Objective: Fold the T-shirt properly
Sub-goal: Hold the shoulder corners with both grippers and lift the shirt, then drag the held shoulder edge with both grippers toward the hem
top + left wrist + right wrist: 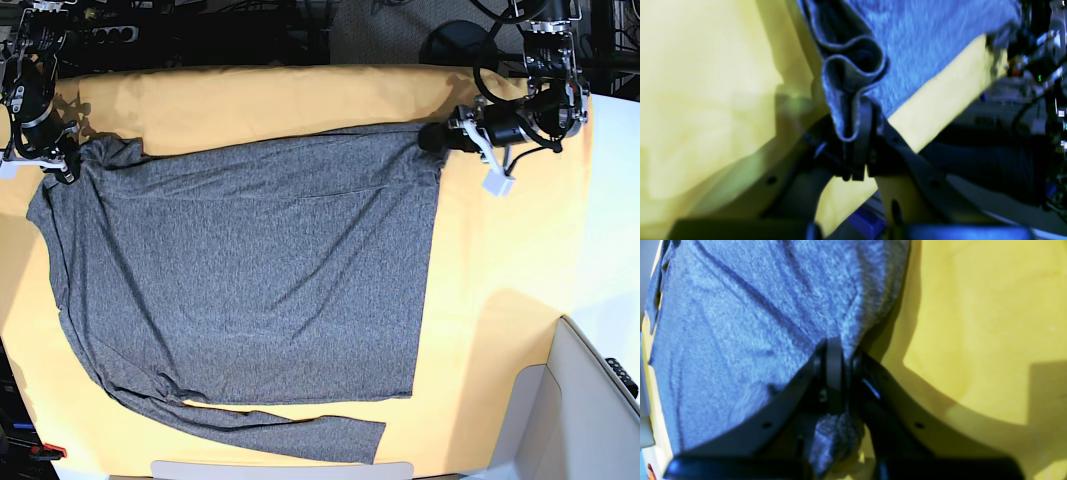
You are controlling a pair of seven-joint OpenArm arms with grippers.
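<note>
A bunched fold of the T-shirt (853, 76) is pinched between the closed jaws of the left gripper (857, 133); in the left wrist view the grey knit is seen curling out above the fingertips in a doubled loop. Likewise, the right gripper (836, 370) is clamped on an edge of the same cloth, with a small wad of knit showing behind the jaws. In the base view, the two far corners are thus held: the hem corner at the far right by the left gripper (440, 138), the shoulder at the far left by the right gripper (62, 165). This grip is judged to serve for lifting the far edge over toward the near side. The T-shirt (250, 270) is spread flat on the yellow table cloth (500, 300), one sleeve lying along the near edge. No containers are seen.
</note>
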